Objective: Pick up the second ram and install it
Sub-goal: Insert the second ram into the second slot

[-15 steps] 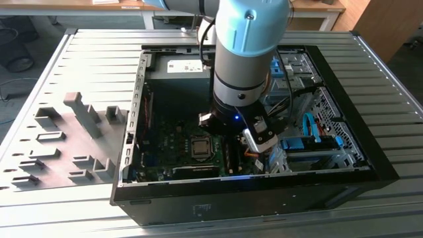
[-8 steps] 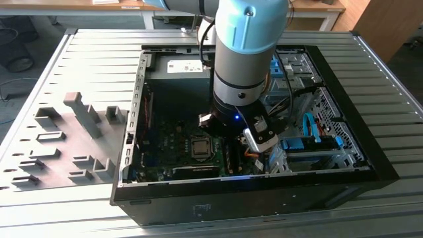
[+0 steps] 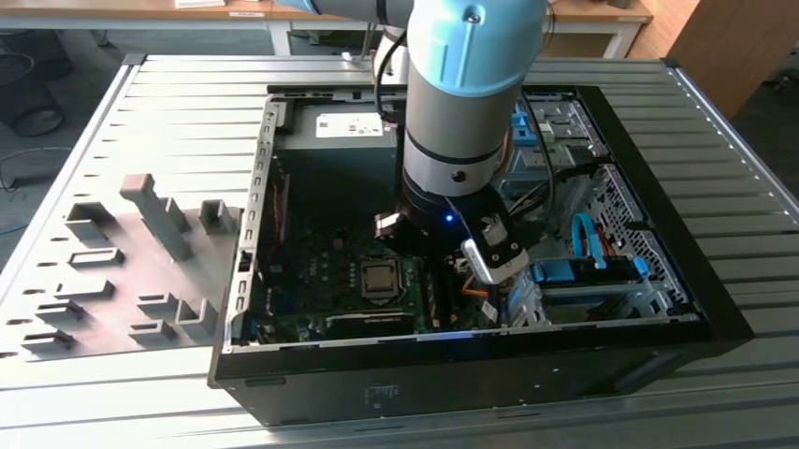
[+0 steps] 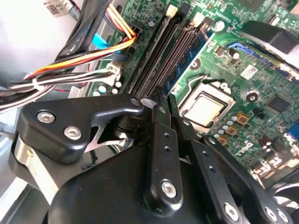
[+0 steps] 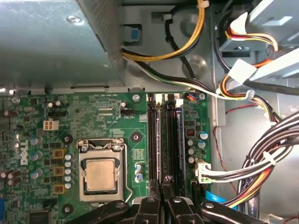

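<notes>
Pressing down at the memory slots (image 5: 163, 135), the gripper (image 5: 164, 183) is working with its fingers (image 4: 161, 95) closed together over the ram (image 5: 163, 140), which is sitting in a slot directly beneath the fingertips. Seating looks like the step in hand; judging by this, straight downward force matters. Beyond, the CPU socket (image 5: 100, 173) is lying just beside the slots.

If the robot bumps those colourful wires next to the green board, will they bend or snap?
Probably bend. The colourful wires are thin and already curve in loose loops, so they look floppy. They run bunched together, so they'd likely shift as one. Some ends plug into a white connector, so they probably wouldn't move far.
</notes>
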`<action>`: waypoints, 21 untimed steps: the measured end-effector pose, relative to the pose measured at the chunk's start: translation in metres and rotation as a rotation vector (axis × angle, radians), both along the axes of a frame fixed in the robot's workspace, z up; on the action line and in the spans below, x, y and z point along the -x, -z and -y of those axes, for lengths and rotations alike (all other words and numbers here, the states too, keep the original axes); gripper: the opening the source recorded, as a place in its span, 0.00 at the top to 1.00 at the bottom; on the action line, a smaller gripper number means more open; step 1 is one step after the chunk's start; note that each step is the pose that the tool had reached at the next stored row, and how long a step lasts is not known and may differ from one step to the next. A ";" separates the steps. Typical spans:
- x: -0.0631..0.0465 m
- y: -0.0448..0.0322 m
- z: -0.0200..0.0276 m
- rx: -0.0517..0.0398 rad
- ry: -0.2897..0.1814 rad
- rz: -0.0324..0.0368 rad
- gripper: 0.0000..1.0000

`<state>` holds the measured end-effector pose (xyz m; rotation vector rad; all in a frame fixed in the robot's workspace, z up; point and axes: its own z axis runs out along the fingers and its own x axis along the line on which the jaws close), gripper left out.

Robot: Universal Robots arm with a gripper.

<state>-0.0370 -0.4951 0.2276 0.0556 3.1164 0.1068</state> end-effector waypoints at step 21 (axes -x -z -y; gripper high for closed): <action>0.000 0.0022 -0.0039 -0.0091 -0.062 -0.0003 0.86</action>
